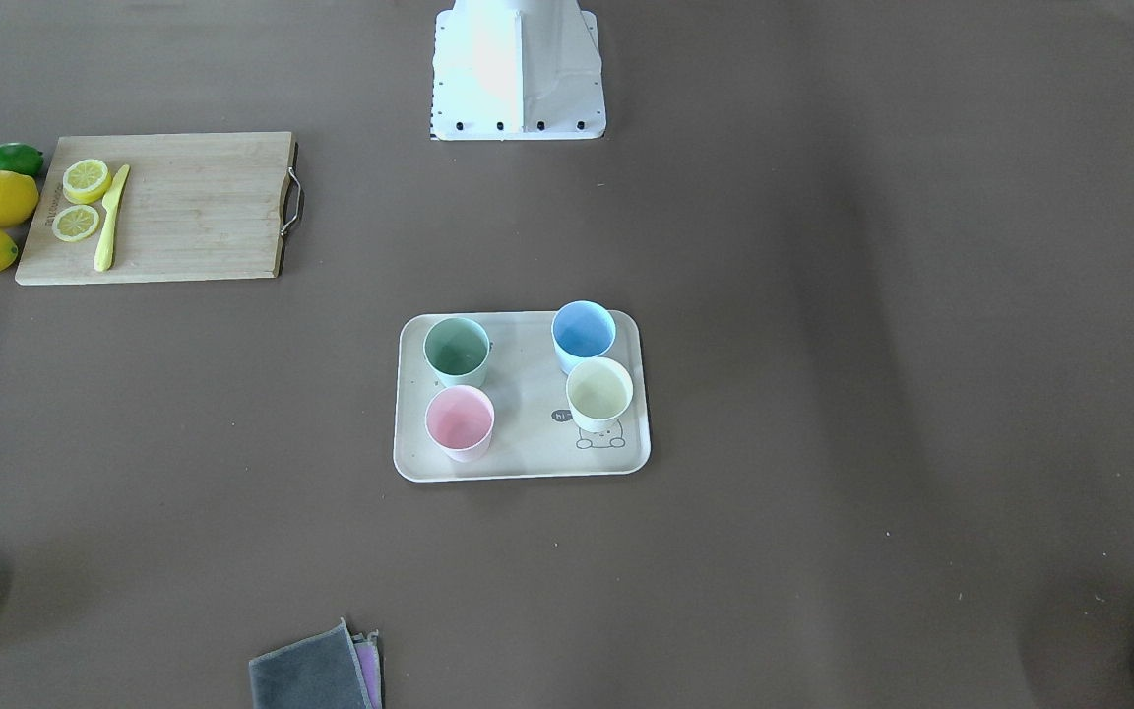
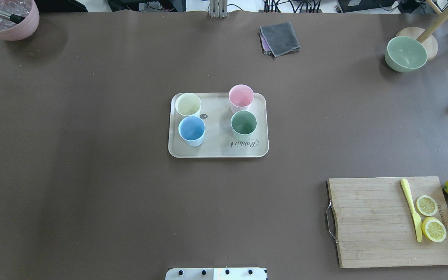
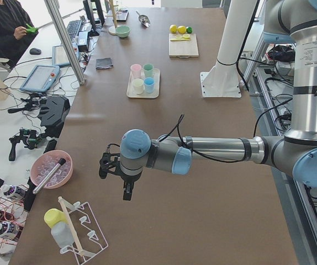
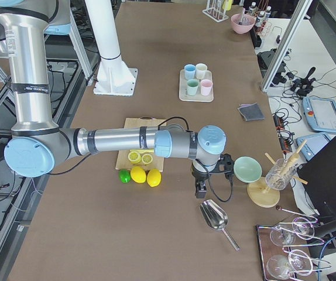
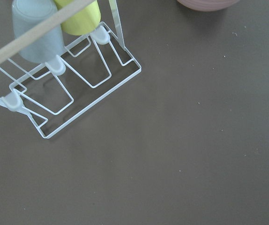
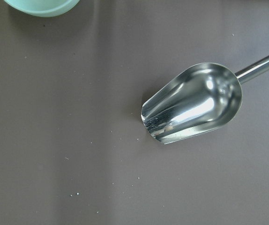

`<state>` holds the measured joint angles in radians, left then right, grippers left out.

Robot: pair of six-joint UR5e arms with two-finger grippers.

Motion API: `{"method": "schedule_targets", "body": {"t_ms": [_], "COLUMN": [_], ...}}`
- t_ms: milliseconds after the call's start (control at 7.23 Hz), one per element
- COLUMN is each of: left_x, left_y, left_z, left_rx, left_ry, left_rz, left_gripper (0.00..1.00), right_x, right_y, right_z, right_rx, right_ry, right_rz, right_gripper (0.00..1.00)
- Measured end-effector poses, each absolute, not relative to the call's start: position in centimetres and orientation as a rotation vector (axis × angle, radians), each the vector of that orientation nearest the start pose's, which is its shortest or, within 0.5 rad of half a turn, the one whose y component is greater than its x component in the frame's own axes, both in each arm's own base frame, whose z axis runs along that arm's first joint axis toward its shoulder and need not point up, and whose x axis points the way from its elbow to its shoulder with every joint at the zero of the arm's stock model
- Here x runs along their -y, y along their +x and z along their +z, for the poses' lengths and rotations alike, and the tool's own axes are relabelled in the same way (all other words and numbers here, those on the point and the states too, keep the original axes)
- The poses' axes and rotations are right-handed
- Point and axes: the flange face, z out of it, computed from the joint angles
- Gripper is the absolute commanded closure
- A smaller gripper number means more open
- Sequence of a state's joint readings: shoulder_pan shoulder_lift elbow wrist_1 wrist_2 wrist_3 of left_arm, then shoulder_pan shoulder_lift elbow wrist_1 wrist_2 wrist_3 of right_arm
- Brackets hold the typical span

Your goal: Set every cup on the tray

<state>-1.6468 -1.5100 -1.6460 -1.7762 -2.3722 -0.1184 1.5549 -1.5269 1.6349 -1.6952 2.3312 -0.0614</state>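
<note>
— Where are the cups sitting?

— All four matte pastel tumblers are standing upright on the flat beige rectangular tray [image 2: 218,149] with the "Rabbit" lettering, which is lying mid-table. Seen from overhead, the cream-white cup [image 2: 188,104] is occupying the tray's far left corner. The light blue cup [image 2: 191,129] is standing just beside it on the near side. The pink cup [image 2: 241,96] is sitting at the far right, and the sage green cup [image 2: 243,123] is standing just near of it (bare tray is showing between the two pairs).

— And the arms?

— Both are reaching well apart from the tray. The left gripper [image 3: 127,190] is hanging over the table's left end, near a white wire drying rack [image 5: 78,89] and a pink bowl [image 3: 51,168]. The right gripper [image 4: 201,188] is hovering over the right end, above a shiny metal scoop [image 6: 193,103] and beside a sage green bowl [image 4: 247,168].

— Are they clenching anything?

— No; both grippers are empty.

— Anything else lying about?

— A wooden cutting board [image 2: 371,221] is sitting near right, carrying two lemon slices [image 2: 426,205] and a yellow knife [image 2: 411,210]. A folded grey cloth [image 2: 280,38] is lying by the far edge.
</note>
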Motion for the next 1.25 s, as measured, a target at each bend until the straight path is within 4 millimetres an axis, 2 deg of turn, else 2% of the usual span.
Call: {"method": "schedule_targets", "body": {"t_ms": [553, 1245], "left_x": [47.23, 47.74], "left_y": [-9.62, -9.58], "left_z": [61.78, 61.6], "left_rx": [-0.818, -0.811], "left_ry": [0.174, 0.178], "left_rz": [-0.155, -0.154], "left_gripper": [0.02, 0.02], "right_x": [50.79, 51.01], "right_y": [4.76, 4.71], "right_z": [62.3, 62.0], "right_rx": [0.75, 0.745], "right_ry": [-0.012, -0.005], "right_rz": [-0.084, -0.089], "right_gripper": [0.0, 0.0]}}
